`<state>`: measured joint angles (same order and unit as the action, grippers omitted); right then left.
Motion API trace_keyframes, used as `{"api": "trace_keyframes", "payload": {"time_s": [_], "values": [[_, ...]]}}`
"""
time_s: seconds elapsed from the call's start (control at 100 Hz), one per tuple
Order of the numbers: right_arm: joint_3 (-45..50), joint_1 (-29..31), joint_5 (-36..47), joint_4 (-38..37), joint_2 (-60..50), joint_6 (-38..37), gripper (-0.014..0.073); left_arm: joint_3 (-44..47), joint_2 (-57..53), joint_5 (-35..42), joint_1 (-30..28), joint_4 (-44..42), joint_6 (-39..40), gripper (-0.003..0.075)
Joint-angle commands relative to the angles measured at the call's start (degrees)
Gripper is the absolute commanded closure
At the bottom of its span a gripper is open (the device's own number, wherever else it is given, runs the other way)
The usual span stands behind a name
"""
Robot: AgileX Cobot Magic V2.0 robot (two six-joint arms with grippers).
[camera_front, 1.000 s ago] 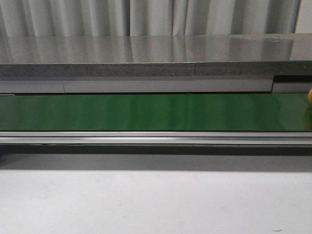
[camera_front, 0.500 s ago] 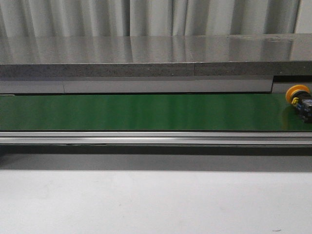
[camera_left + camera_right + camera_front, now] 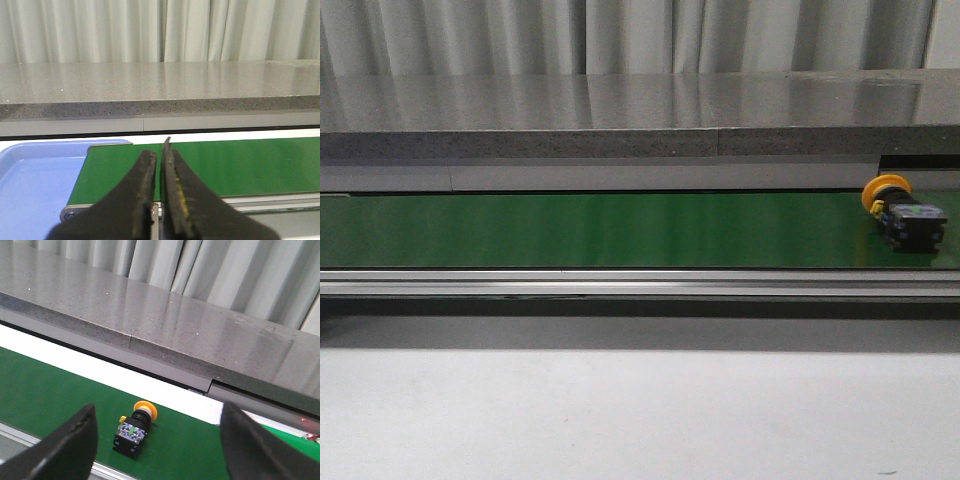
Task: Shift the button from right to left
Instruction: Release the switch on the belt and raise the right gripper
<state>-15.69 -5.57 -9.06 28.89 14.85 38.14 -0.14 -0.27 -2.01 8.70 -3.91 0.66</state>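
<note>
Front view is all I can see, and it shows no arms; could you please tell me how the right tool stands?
Observer: The right tool is wide open and empty, clear of the button, which lies on its side on the green belt.
Operator: Thank you. And the other arm's?
Observer: The left tool is shut on nothing, near the belt's far left end.
Operator: Is there anything past that end?
Observer: Yes, a blue tray sits right beside it.
</note>
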Motion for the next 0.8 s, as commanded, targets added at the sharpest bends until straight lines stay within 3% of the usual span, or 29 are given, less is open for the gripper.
{"api": "trace_keyframes", "payload": {"time_s": [0.0, 0.41, 0.79], "values": [[-1.31, 0.24, 4.42, 0.75, 0.05, 0.25, 0.0139, 2.35, -2.13, 4.48, 0.52, 0.13, 0.57, 0.0715], [-1.31, 0.24, 2.36, 0.75, 0.05, 0.25, 0.0669, 2.35, -2.13, 4.48, 0.52, 0.13, 0.57, 0.0715], [-1.31, 0.24, 2.36, 0.75, 0.05, 0.25, 0.0661, 2.35, -2.13, 4.48, 0.52, 0.13, 0.57, 0.0715]]}}
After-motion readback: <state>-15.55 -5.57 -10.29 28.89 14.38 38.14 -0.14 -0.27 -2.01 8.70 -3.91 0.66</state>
